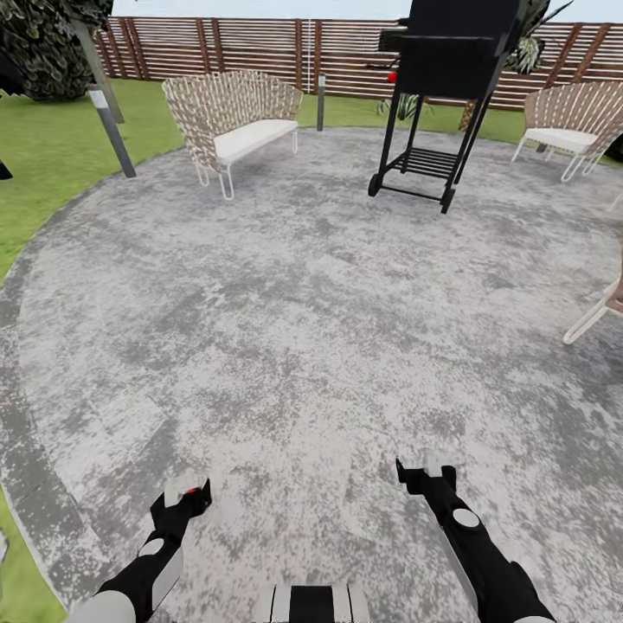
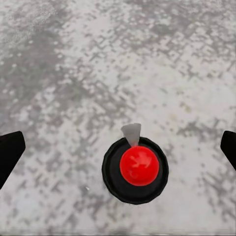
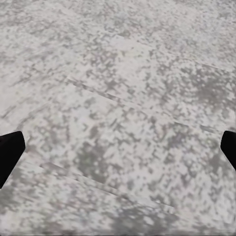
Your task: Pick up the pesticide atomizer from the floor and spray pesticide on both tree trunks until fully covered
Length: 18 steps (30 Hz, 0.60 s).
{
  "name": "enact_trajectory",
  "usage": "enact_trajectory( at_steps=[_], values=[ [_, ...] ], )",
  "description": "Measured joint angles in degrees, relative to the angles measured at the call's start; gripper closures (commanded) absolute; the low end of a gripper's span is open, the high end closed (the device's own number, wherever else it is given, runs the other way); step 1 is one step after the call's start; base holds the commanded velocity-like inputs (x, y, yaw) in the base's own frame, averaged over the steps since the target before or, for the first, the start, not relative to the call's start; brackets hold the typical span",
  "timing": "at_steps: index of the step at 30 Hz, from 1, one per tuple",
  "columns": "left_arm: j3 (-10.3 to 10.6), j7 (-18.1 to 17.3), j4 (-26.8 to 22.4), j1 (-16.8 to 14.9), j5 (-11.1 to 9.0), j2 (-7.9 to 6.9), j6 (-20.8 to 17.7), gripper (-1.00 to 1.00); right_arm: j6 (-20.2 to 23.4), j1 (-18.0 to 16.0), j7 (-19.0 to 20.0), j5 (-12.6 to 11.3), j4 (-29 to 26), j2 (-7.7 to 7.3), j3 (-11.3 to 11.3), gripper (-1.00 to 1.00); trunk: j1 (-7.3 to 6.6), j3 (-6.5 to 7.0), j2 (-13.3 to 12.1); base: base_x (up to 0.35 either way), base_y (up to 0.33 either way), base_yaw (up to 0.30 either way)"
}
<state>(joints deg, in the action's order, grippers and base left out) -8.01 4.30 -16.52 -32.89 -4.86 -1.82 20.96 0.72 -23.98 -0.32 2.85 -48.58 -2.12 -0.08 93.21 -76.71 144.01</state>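
**Little sprayer sits between the left jaws**

The round patch of speckled grey concrete floor (image 1: 303,329) fills most of the head view, with green lawn (image 1: 52,147) around its dark rim at 9 and 11 o'clock. The tiny black bottle-shaped sprayer with a red top (image 2: 135,169) stands on the floor. In the left wrist view it is seen from above, right in the gap between the two black fingers (image 2: 10,152). The fingers are wide apart and do not touch it. In the head view only a bit of its red top (image 1: 191,491) peeks out at the left gripper (image 1: 182,502), down at 7 o'clock.

The right gripper (image 1: 426,478) is at 5 o'clock. Its jaws are wide open too, with bare grey floor (image 3: 118,118) between them and nothing held.

Far off at 11 o'clock is a woven tan chair with a white seat (image 1: 232,121). A black grill on a wheeled stand (image 1: 441,95) is at 1 o'clock. Another woven chair (image 1: 571,121) is at 2 o'clock. A brown slat wooden fence (image 1: 251,48) runs along the back at 12 o'clock. A grey post lamp (image 1: 111,130) leans at 10 o'clock
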Motion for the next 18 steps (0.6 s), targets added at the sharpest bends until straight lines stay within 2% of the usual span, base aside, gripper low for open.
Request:
enact_trajectory(
  at_steps=[14,18],
  values=[
    [0.1,0.0,-0.1,0.0,0.0,0.00,0.0,-1.00,0.0,0.0,0.0,0.0,0.0,-0.08,0.0,-1.00,0.36,-4.36,0.2,0.000,0.000,0.000],
    [0.1,0.0,-0.1,0.0,0.0,0.00,0.0,-1.00,0.0,0.0,0.0,0.0,0.0,-0.05,0.0,-1.00,0.36,-4.61,0.2,0.000,0.000,0.000]
  ],
)
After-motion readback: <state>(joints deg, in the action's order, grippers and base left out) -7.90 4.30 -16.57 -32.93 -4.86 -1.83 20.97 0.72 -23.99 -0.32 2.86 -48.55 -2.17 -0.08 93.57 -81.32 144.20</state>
